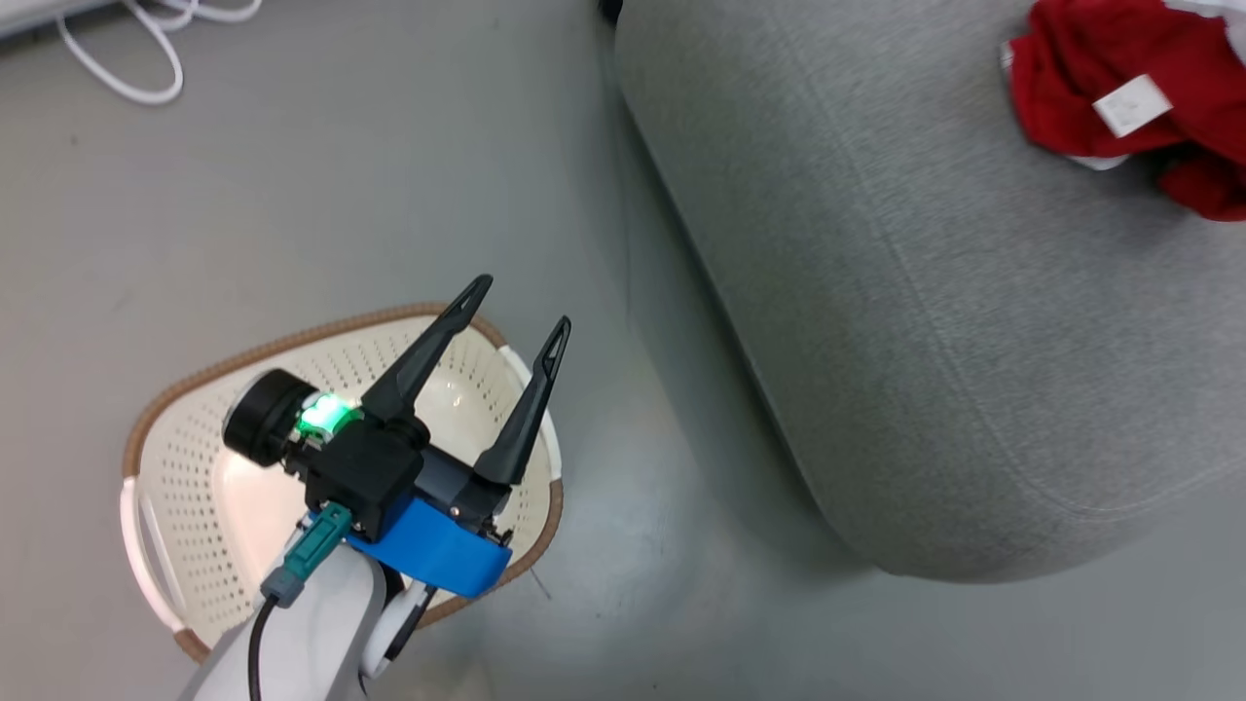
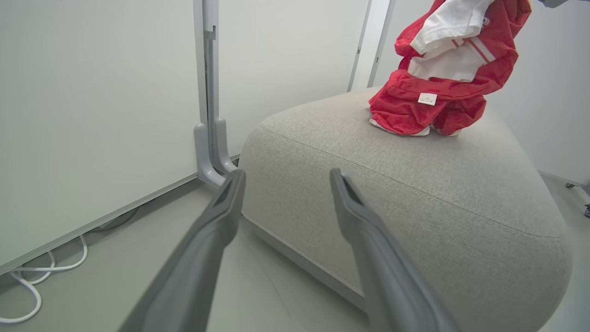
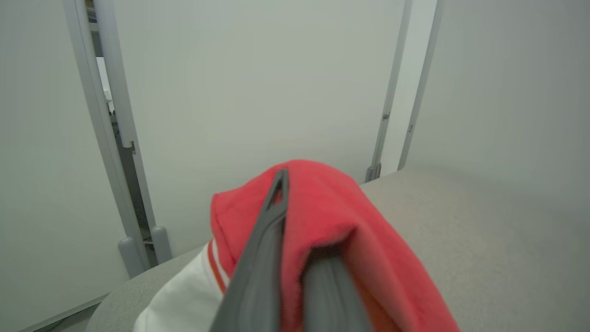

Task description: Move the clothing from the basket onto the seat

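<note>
Head view, nearest first: my left jaws hang wide apart and empty over the basket (image 1: 195,487), which stands on the floor just beside the seat's (image 1: 925,341) rounded corner. I see no cloth in what shows of it. Further in, the clothing (image 2: 428,110) rests its lower end on the seat's top, my right jaws clamped together on its upper fold. I'd lower until it slackens well in from the seat's edge, then open and back straight off, lest it snag.

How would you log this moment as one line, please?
left claw: open, over basket | right claw: shut on clothing | clothing: lower end resting on seat | step: release pending
</note>
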`<state>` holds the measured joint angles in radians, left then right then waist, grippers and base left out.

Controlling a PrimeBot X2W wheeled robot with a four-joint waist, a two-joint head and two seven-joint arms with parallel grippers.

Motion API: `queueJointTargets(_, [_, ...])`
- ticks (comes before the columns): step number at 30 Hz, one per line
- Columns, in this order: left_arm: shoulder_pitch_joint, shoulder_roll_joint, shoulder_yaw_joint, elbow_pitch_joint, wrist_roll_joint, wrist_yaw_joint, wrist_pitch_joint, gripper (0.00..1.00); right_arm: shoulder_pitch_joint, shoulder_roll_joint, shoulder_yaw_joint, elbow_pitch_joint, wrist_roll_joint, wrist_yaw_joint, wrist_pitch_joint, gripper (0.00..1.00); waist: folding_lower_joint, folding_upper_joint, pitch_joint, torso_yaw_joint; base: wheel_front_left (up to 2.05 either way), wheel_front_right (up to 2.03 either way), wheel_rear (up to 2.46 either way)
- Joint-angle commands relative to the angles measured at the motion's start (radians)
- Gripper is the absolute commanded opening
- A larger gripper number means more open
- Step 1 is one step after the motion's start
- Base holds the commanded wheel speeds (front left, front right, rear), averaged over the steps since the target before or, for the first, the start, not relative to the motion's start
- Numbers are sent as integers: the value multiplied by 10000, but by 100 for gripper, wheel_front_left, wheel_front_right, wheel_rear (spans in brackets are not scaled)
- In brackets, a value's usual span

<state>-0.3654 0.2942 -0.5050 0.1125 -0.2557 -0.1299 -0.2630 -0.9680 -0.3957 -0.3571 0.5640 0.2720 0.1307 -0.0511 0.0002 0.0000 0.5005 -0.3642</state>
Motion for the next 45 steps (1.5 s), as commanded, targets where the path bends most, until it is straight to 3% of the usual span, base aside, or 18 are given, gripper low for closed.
queueJointTargets(1, [-189,84,-9,-55,39,-7,-26,100,96,67,-69,67,-61,1,-75,0,-2,0,653,383,0,0,0])
queueJointTargets(8, [-687,427,-84,-629,200,-7,-26,100,281,497,-1433,1582,-556,1,-982,0,-2,0,1631,683,0,0,0])
queueJointTargets(17, [-771,535,5,-830,314,3,-26,100,-157,678,-1773,3136,-1170,1,-1895,3,-2,0,2059,872,0,0,0])
queueJointTargets(19, [-739,498,51,-817,301,12,-26,100,-243,615,-1768,3359,-1288,1,-1968,62,-2,0,2018,896,0,0,0])
queueJointTargets(20, [-718,476,69,-804,290,12,-26,100,-299,580,-1762,3438,-1339,1,-1986,100,-2,0,1986,904,0,0,0])
queueJointTargets(35, [-556,118,228,-661,187,2,-26,100,-428,305,-1266,4155,-1693,1,-2131,100,-2,0,1475,1000,0,0,0])
queueJointTargets(45, [-48,-546,558,-273,-89,-3,-26,100,558,441,-750,4129,-1704,1,-2146,100,-2,0,155,1281,0,0,0])
